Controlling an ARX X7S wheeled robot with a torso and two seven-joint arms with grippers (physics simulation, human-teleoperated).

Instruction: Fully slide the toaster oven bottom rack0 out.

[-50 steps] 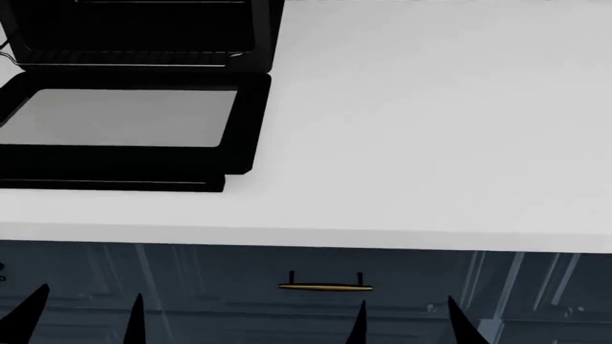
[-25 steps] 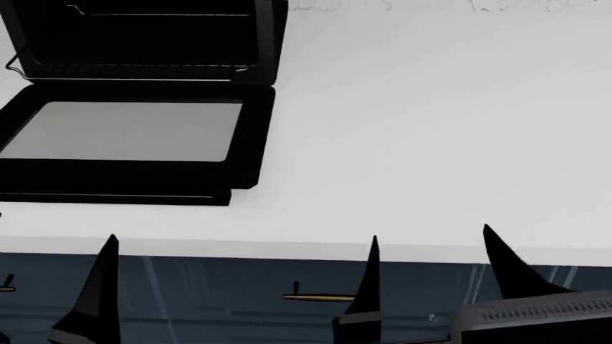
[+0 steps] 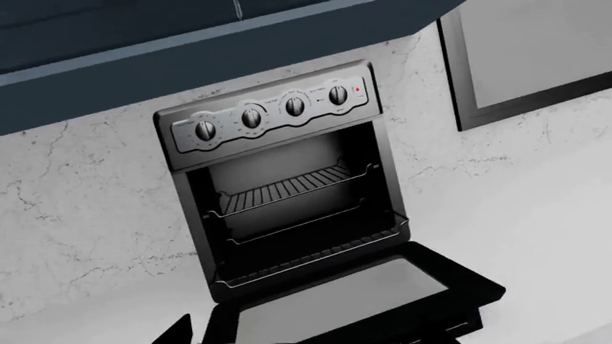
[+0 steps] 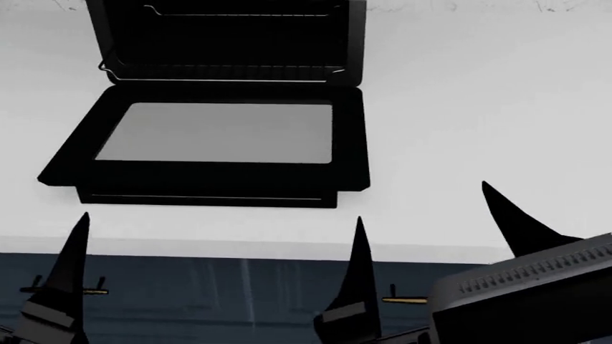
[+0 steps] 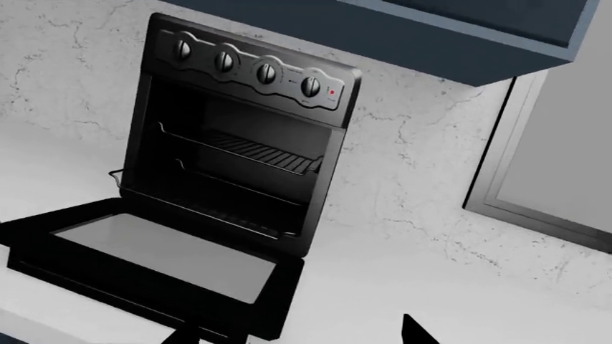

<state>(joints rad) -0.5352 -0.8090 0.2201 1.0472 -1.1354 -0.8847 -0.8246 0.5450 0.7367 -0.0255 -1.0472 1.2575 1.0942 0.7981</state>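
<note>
The black toaster oven [image 4: 225, 32] stands at the back of the white counter, and also shows in the left wrist view [image 3: 277, 179] and the right wrist view [image 5: 239, 143]. Its door [image 4: 215, 132] lies open and flat, grey pane up. The bottom rack0 [image 4: 220, 73] sits low in the cavity with its front wire at the mouth; it also shows from both wrists [image 3: 306, 258] [image 5: 215, 211]. My left gripper [image 3: 306, 335] is open and empty, with one finger [image 4: 74, 258] near the counter's front edge. My right gripper [image 4: 422, 202] is open and empty, in front of the door's right corner [image 5: 297, 331].
Blue-grey drawers with brass handles [image 4: 406, 299] run below the white countertop [image 4: 478, 107]. A second rack [image 3: 287, 190] sits higher in the oven. A marbled wall [image 5: 402, 179], a grey framed panel [image 5: 564, 158] and dark blue upper cabinets [image 3: 143, 36] are behind.
The head view has shifted, so the oven now sits further right and lower in it. Both grippers have risen from drawer level to the counter's front edge.
</note>
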